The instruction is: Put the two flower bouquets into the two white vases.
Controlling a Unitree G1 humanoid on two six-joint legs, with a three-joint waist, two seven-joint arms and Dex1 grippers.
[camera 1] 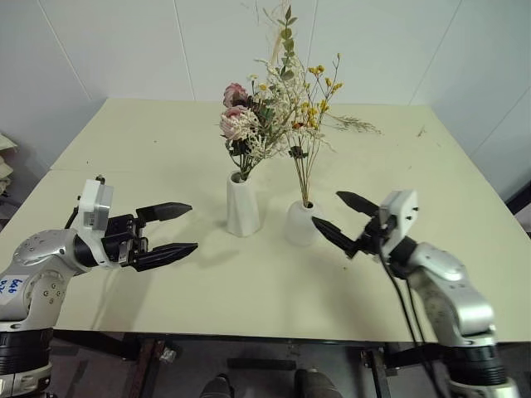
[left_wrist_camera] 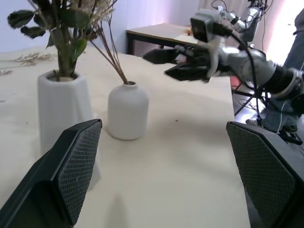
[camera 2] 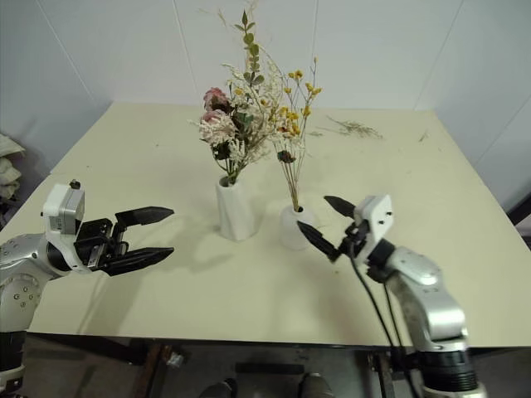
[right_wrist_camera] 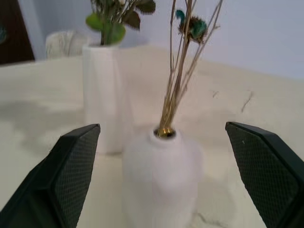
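Two matte white vases (camera 1: 243, 206) hold bouquets (camera 1: 253, 124) (pink-green, yellow); both hands (camera 1: 166, 231) (camera 1: 343, 217) gape apart.

Leafy pink bouquet (camera 1: 253, 124) upright in tall vase (camera 1: 243, 204); yellow-flowered bunch (camera 1: 311, 124) in rounded vase (camera 1: 300, 224) just beside.

Head cameras look forward and down over the table (camera 1: 166, 149); both wrist cameras face the two vases (left_wrist_camera: 127, 111) closely.
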